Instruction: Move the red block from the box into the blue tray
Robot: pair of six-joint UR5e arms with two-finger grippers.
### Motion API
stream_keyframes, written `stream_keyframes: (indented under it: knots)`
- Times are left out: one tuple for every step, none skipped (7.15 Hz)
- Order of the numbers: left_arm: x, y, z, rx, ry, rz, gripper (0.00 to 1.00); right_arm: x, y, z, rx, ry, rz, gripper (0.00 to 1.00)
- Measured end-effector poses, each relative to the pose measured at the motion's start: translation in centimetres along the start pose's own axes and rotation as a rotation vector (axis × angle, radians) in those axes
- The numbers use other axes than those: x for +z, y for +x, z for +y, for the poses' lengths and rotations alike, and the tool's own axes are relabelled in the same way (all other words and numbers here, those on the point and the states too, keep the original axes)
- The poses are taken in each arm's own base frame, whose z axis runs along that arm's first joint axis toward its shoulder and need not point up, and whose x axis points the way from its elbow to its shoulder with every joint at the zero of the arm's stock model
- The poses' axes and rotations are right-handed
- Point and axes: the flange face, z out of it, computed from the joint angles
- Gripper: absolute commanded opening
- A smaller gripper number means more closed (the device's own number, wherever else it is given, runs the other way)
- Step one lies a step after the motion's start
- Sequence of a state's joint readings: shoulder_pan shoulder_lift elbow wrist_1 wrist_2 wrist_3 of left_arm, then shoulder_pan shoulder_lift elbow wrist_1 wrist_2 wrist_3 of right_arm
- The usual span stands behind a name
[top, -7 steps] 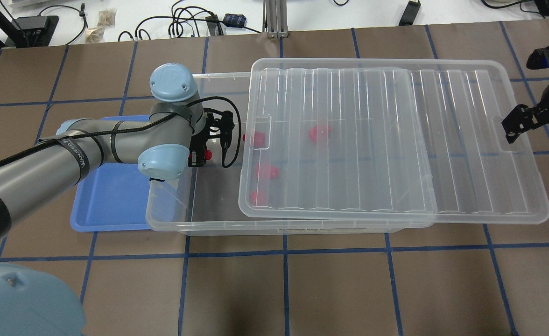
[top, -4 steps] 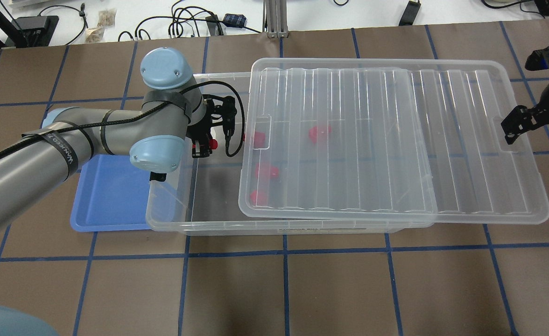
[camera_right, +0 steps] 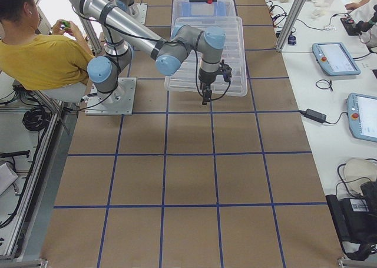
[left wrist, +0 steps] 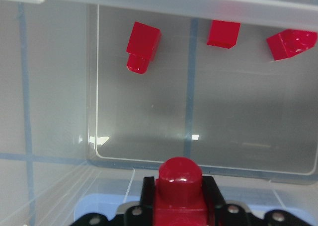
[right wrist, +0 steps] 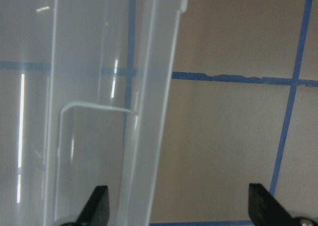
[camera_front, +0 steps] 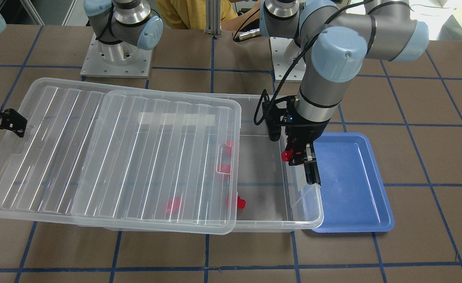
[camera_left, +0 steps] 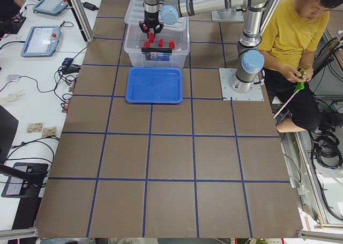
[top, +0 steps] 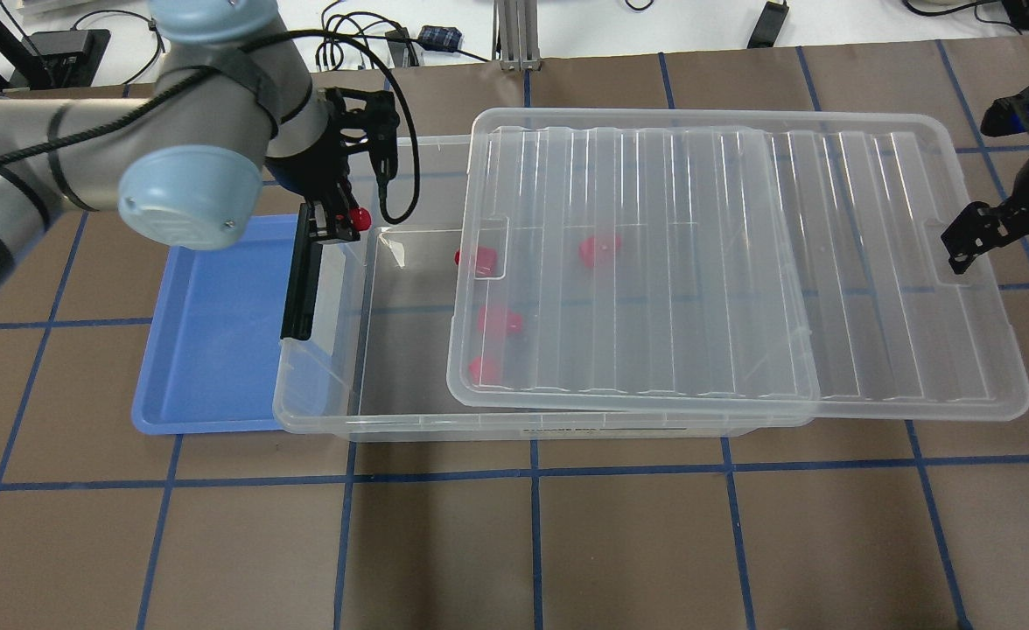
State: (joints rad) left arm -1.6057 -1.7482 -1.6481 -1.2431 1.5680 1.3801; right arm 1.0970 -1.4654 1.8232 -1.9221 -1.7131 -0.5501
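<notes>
My left gripper (top: 339,223) is shut on a red block (top: 359,217), its round stub sticking out; the block also shows in the front view (camera_front: 286,155) and the left wrist view (left wrist: 180,186). It hangs above the box's (top: 322,420) open left end wall, beside the blue tray (top: 208,350). Several more red blocks (top: 499,320) lie in the box, mostly under the clear lid (top: 873,262), which is slid to the right. My right gripper (top: 1009,232) is open at the lid's right edge (right wrist: 149,112).
The box's black latch (top: 300,280) runs along its left short side, between the box and the tray. The tray (camera_front: 352,188) holds nothing. Cables and devices lie beyond the table's far edge. A seated person shows in the side views.
My left gripper has risen out of the box with the red block. The right gripper has not moved.
</notes>
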Motion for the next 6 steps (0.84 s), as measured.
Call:
stream_keyframes:
  knots:
    - [-1.0,-1.6,4.2,-0.091,0.016,0.006,0.00,0.1,0.0,0.0,-0.013,-0.001,-0.001,1.00]
    - [-0.9,-2.5,8.1,-0.193,0.031,0.016,0.00,0.1,0.0,0.0,-0.040,-0.002,-0.001,1.00]
    - [0.2,-2.6,10.8,-0.332,0.034,0.038,0.00,0.1,0.0,-0.1,-0.068,-0.001,-0.001,1.00]
    - [2.2,-2.1,13.3,-0.503,0.028,0.068,0.00,0.2,0.0,-0.1,-0.088,-0.001,0.000,1.00]
    - [5.0,-1.8,16.4,-0.692,0.016,0.095,0.00,-0.1,0.1,-0.2,-0.097,0.005,0.001,1.00]
    - [8.4,-1.5,18.9,-0.887,-0.002,0.126,0.00,-0.8,0.3,-0.5,-0.096,0.020,0.004,1.00]
